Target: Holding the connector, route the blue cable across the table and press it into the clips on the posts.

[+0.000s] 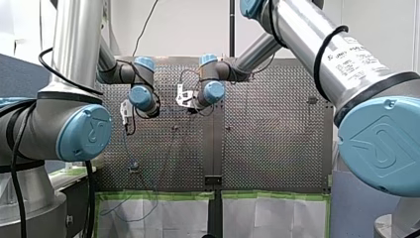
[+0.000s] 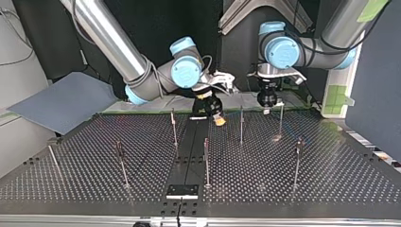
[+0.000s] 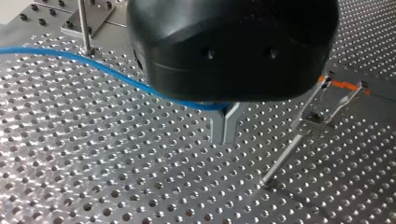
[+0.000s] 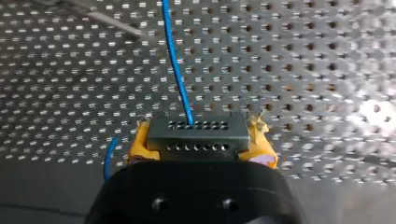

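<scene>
Your right claw [image 4: 198,142] pinches connector [image 4: 196,133]; blue cable [image 4: 175,56] runs straight ahead toward left claw [image 3: 225,127], closed on it.

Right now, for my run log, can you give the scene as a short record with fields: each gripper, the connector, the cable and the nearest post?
right gripper: shut on the connector, yellow pads on either side of it
left gripper: metal fingers shut on the blue cable
cable path: leaves the connector; a curved length runs over the perforated table up to the left gripper
nearest post: beside the left gripper, apart from the cable
</scene>
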Robot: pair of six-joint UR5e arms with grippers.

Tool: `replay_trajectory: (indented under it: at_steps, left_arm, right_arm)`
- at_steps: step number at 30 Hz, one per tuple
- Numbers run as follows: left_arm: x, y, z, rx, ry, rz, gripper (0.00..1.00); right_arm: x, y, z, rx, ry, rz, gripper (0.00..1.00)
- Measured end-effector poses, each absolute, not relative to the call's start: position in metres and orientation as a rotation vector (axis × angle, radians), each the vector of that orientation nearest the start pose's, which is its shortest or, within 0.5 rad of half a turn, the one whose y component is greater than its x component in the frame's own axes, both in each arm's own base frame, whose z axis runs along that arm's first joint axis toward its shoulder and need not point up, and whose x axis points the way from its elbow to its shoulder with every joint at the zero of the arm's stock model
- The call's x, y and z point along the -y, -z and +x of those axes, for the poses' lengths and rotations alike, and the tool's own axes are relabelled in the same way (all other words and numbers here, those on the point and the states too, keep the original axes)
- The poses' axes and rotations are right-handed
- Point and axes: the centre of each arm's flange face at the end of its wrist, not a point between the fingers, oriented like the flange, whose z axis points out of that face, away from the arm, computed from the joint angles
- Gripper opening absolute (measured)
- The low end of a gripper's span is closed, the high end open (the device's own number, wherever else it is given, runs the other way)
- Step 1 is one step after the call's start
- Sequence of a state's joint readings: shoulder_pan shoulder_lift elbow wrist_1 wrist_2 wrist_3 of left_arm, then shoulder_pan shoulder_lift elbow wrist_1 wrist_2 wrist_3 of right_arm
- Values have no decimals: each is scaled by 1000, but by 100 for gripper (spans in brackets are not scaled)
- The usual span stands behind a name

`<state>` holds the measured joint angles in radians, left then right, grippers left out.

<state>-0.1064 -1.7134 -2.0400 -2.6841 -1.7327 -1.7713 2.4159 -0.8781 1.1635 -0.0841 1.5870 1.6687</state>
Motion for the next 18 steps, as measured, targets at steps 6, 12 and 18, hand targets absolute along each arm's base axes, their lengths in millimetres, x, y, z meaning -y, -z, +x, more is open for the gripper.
replay_trajectory:
  at_steps: [6, 12, 18]
  left_arm:
    - [167, -224, 453, -1739, 84, -195, 2]
    - [168, -208, 457, -1758, 88, -195, 2]
    - [170, -186, 459, -1791, 83, -186, 2]
  right_arm:
    - [378, -240, 624, -1151, 2121, -2590, 0]
    - [378, -214, 622, -1166, 2067, -2618, 0]
    - [381, -199, 621, -1178, 2037, -2630, 0]
